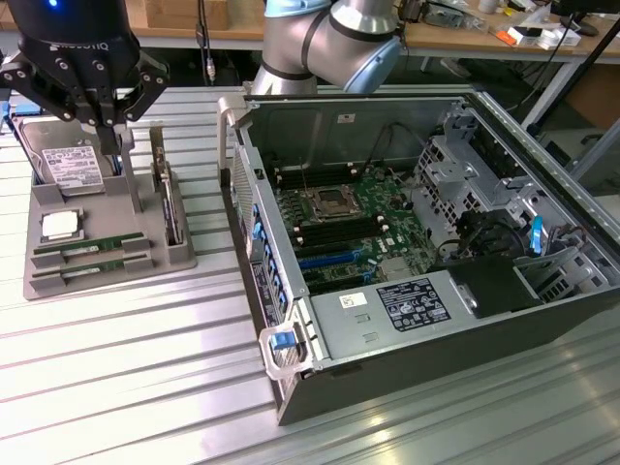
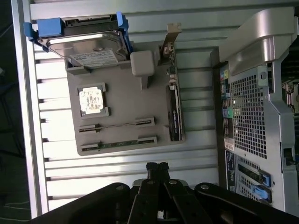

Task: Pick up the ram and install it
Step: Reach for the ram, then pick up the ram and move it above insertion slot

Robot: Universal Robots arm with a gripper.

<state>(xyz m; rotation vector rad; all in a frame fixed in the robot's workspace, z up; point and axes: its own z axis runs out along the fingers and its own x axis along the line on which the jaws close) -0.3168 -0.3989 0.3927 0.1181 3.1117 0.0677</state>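
Note:
Two green ram sticks (image 1: 89, 249) (image 1: 82, 267) stand on edge in slots at the front of a grey holder (image 1: 107, 283) on the table, at the exterior view's left. In the wrist view the same sticks (image 2: 117, 125) (image 2: 120, 142) look like thin lines in the holder (image 2: 126, 93). My black gripper (image 1: 107, 131) hangs above the back of the holder, well clear of the sticks. Its fingertips (image 2: 157, 167) are pressed together, shut on nothing. The open computer case (image 1: 504, 300) lies to the right, with the motherboard (image 1: 339, 218) and its memory slots (image 1: 334, 235) exposed.
On the holder also sit a silver hard drive (image 1: 73, 165) (image 2: 91, 51), a square CPU (image 1: 60, 226) (image 2: 92, 100) and an upright expansion card (image 1: 171, 203) (image 2: 174, 112). A post of the holder (image 1: 131, 170) rises under the gripper. The case wall (image 2: 250, 116) stands close beside the holder.

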